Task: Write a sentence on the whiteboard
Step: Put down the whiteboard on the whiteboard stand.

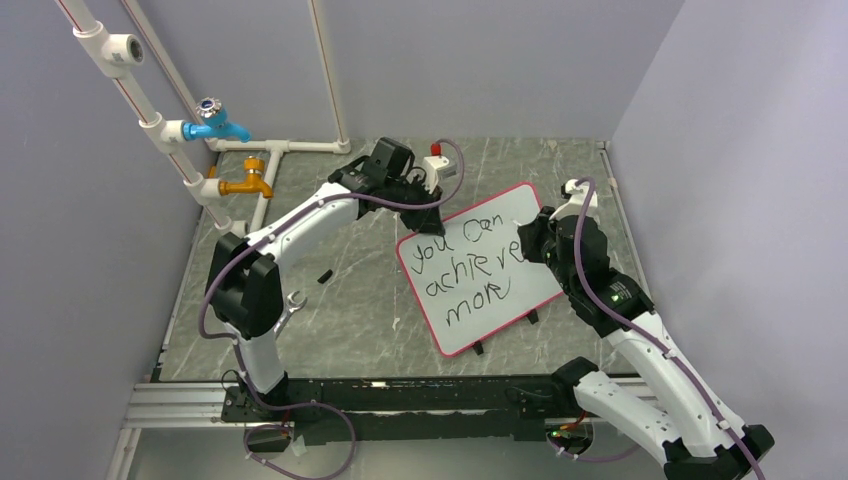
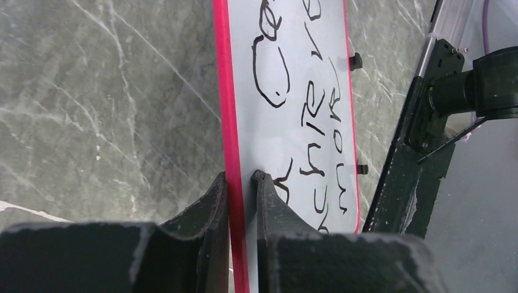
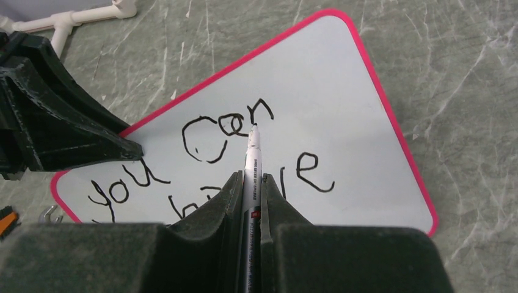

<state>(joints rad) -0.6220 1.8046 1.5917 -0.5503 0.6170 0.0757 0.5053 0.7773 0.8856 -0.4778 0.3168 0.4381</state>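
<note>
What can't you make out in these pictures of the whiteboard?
Top view: right pincer hides the marker.
Left wrist view: left pincer and frame edge cut off word beginnings on the whiteboard.
Right wrist view: marker covers middle letters; tip contact unclear.

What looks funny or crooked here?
The whiteboard is held tilted up, turned at a slant over the table, not square to it. The left claw pinches its pink rim. The writing is wobbly, and the word at the marker tip reads more like "cen" than "can".
</note>
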